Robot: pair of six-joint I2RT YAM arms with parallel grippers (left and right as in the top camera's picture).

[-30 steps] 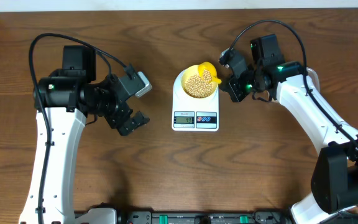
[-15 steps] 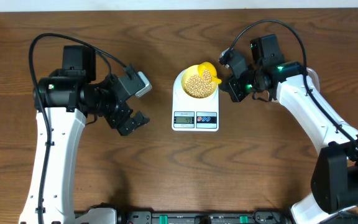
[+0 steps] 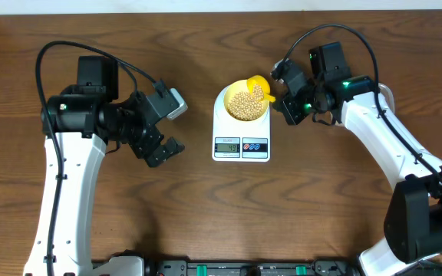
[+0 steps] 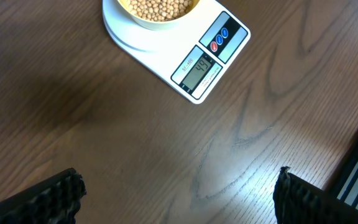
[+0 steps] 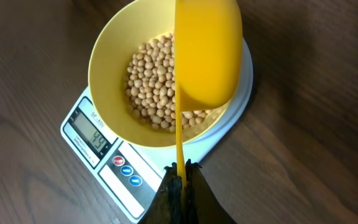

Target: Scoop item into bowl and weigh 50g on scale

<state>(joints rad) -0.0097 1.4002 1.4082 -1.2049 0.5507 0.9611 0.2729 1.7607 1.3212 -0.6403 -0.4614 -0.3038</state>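
Right wrist view showed the right gripper (image 5: 180, 182) clamped tight on the thin handle of the yellow scoop (image 5: 207, 56). The scoop's cup was tipped over the right side of the bowl (image 5: 104, 59), with its underside toward the camera. Some beans remained in the cup.

The bowl stood centred on the round platform of the scale (image 5: 135, 180) and held a deep layer of beans (image 5: 151, 81). The display (image 5: 91, 134) appeared to read 49, short of the fifty-gram target.

The left gripper (image 4: 176, 202) hung with its jaws spread wide and held nothing. It was above bare table (image 3: 206, 215), left of the scale and apart from it.

Change check: across the last second of overhead views, neither arm, scoop nor bowl had shifted visibly. The scoop had stayed in the same tipped pose over the bowl.

Assessment: pouring was probably paused for this scoopful, and the weight remained under target. A further small addition of beans was likely required. It should be metered carefully, because a full scoopful would probably overshoot the target.
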